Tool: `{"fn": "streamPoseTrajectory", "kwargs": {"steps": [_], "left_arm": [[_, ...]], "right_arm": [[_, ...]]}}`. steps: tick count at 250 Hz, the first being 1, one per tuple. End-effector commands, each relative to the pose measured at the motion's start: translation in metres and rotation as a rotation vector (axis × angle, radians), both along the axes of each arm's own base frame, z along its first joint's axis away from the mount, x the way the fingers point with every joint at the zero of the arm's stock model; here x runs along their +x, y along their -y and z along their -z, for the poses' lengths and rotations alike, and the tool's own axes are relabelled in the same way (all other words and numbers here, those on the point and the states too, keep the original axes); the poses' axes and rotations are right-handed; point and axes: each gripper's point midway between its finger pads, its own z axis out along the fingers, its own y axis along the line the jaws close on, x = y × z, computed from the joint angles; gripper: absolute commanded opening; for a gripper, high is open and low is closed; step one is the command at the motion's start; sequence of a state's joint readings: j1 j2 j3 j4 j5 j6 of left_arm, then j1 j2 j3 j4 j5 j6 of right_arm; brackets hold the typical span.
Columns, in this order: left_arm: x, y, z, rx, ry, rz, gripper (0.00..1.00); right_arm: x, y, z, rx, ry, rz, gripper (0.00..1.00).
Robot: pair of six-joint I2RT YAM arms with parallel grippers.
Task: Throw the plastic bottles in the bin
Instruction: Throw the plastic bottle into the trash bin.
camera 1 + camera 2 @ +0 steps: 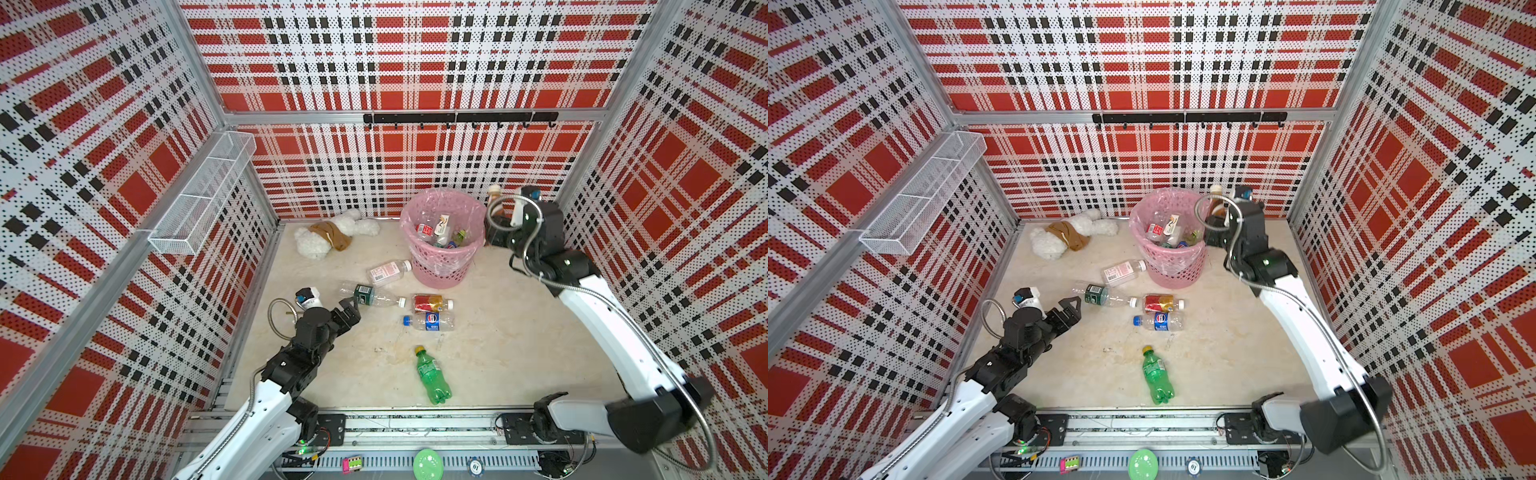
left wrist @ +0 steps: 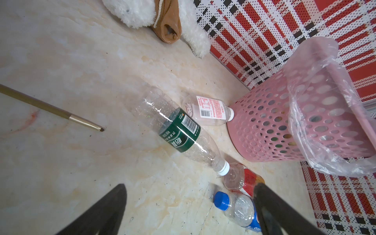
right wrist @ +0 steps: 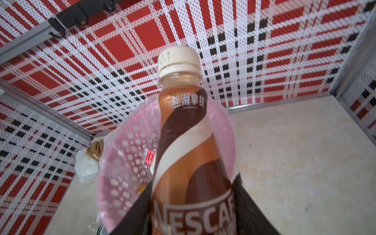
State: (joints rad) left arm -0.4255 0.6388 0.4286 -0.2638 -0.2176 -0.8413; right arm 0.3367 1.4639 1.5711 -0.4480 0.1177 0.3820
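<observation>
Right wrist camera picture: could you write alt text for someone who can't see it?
The right claw grips a brown Nescafe bottle with a cream cap, filling the middle of the picture. Beyond it stands the bag-lined pink bin, on a pale table against a red plaid wall.

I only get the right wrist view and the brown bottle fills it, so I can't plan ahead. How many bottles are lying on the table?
Observer: Five lie on the table, all on the arms' side of the bin.
Operator: Which is closest to the bin?
Observer: The clear bottle with the pink-and-white label; its cap points at the bin's base.
Operator: And the left end effector?
Observer: The left end effector is open and empty, beside the green-labelled bottle.
</observation>
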Motion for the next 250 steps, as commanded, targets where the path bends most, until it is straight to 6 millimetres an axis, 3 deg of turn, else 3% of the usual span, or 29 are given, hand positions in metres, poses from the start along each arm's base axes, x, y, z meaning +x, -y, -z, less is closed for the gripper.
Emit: {"fn": "streamPoseTrajectory", "kwargs": {"steps": [1, 81, 135, 149, 174, 189, 218, 250], "left_arm": [[-0.004, -0.007, 0.003, 0.0, -0.013, -0.025, 0.99], [-0.006, -0.013, 0.004, 0.007, -0.018, -0.041, 0.99], [-0.007, -0.015, 0.005, 0.006, -0.022, -0.044, 0.99], [-0.008, -0.017, 0.004, 0.007, -0.019, -0.048, 0.99], [-0.01, -0.019, 0.003, 0.009, -0.02, -0.052, 0.99], [-0.01, -0.019, 0.002, 0.011, -0.02, -0.054, 0.99], [-0.009, -0.018, 0.003, 0.01, -0.025, -0.049, 0.99], [-0.007, -0.015, 0.007, 0.004, -0.037, -0.044, 0.99]], "right_arm": [[0.026, -0.018, -0.036, -0.004, 0.109, -0.068, 0.47], [0.057, -0.026, -0.031, -0.021, 0.115, -0.059, 0.47], [0.072, -0.031, -0.002, -0.033, 0.056, -0.056, 0.49], [0.074, -0.029, 0.002, -0.034, 0.051, -0.043, 0.56], [0.076, -0.024, 0.003, -0.044, 0.049, -0.013, 0.89], [0.074, -0.023, -0.004, -0.051, 0.063, -0.012, 0.99], [0.06, -0.013, -0.028, -0.062, 0.113, 0.012, 1.0], [0.024, 0.003, -0.052, -0.038, 0.184, 0.03, 1.0]]}}
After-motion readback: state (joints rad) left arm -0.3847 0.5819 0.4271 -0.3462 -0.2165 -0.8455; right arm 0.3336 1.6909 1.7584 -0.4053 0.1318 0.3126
